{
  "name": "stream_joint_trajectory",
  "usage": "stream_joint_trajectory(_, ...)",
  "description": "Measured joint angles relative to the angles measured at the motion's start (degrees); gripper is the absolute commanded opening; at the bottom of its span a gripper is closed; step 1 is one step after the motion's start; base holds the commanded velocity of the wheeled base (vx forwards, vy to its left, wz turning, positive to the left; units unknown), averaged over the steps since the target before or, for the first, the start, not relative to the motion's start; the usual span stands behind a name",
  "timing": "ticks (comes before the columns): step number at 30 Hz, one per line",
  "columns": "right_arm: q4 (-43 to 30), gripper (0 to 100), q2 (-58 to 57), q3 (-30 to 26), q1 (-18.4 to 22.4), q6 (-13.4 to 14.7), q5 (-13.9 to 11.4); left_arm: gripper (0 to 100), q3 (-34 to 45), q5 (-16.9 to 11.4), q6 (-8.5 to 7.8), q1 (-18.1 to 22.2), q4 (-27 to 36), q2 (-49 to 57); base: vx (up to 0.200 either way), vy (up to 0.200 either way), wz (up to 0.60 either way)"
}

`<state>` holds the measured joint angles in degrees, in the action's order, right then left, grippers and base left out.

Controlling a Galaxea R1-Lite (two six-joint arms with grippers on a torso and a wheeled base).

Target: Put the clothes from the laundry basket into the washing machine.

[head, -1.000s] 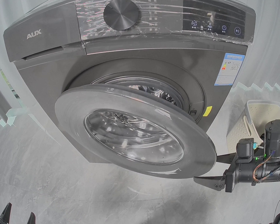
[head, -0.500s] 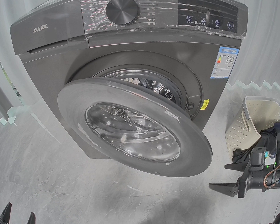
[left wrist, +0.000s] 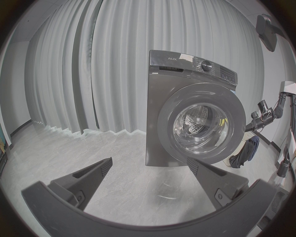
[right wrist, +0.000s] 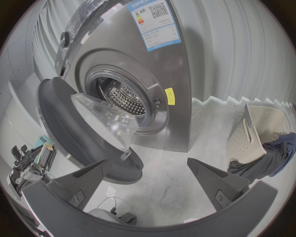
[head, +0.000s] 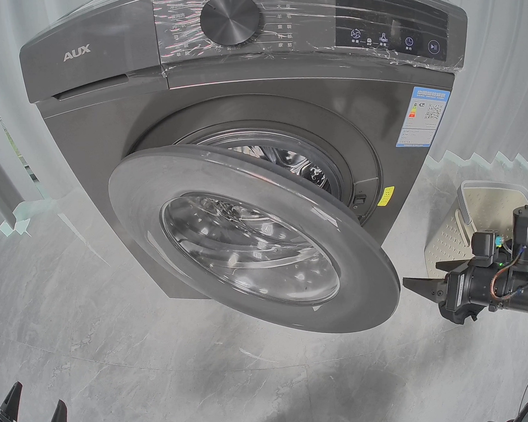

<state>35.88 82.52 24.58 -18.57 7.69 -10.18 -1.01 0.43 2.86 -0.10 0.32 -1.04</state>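
Observation:
The grey washing machine [head: 251, 103] stands with its round door [head: 248, 245] swung out and the drum [right wrist: 123, 95] showing behind it. A cream laundry basket [head: 489, 204] sits on the floor to the machine's right. Dark clothes [right wrist: 271, 157] hang over the basket's rim [right wrist: 251, 123] onto the floor, also seen as dark clothes [left wrist: 246, 151] from afar. My right gripper [head: 425, 274] is open and holds nothing, hovering just right of the door's lower edge, in front of the basket. My left gripper [head: 33, 412] is open low at the near left, far from the machine.
Pale curtains [left wrist: 92, 77] hang behind and beside the machine. The grey marble floor [head: 166, 357] spreads wide in front of the door. Some equipment and a cable [right wrist: 111, 209] lie on the floor below the right arm.
The head view shifted slightly. My right gripper drew back to the right from under the door's rim and now sits beside the door's lower edge. The left gripper kept still.

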Motion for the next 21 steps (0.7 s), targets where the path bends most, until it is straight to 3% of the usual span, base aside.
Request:
stream_joint_trajectory(8, 3.12, 100, 5.99, 2.23, -1.33, 0.32, 0.48, 100, 0.0, 0.0, 0.0, 0.0, -0.02, 0.0, 0.0, 0.0, 0.0)
stream_joint_trajectory(21, 3.39, 100, 6.45, -2.19, -8.72, 0.45, -0.16, 100, 0.0, 0.0, 0.0, 0.0, -0.02, 0.0, 0.0, 0.0, 0.0)
